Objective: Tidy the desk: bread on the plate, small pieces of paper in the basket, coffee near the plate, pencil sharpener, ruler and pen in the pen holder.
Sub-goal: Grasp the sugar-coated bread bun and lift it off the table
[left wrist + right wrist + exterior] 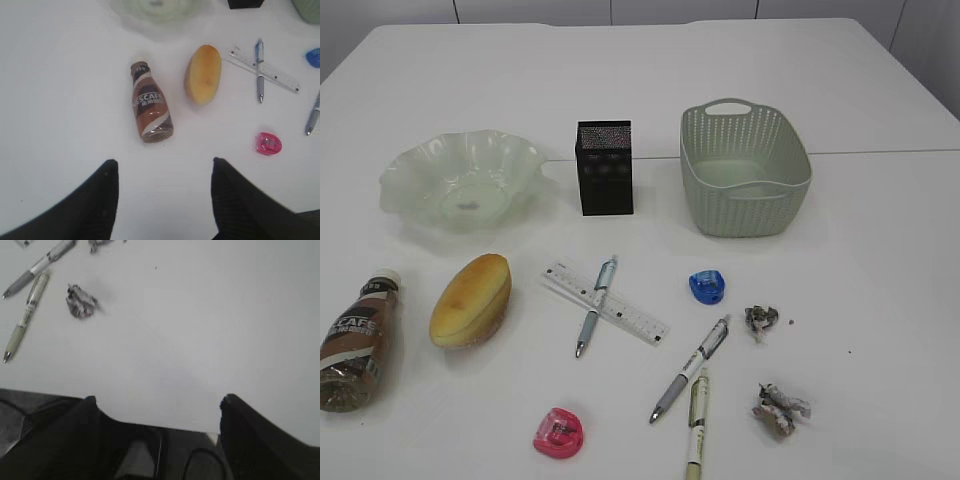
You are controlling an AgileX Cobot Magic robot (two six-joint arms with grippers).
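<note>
You see both claws spread and empty: the left claw (162,170) hangs facing the coffee bottle (150,102), lying beside the bread (203,74). The right claw (157,405) hangs at the surface (200,330) edge, near crumpled paper (80,301).

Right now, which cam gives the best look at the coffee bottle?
Left wrist view. The coffee bottle lies on its side, whole and unblocked, label readable, beside the bread. The exterior view shows it at the left edge, small and foreshortened. The right wrist view misses it entirely.
</note>
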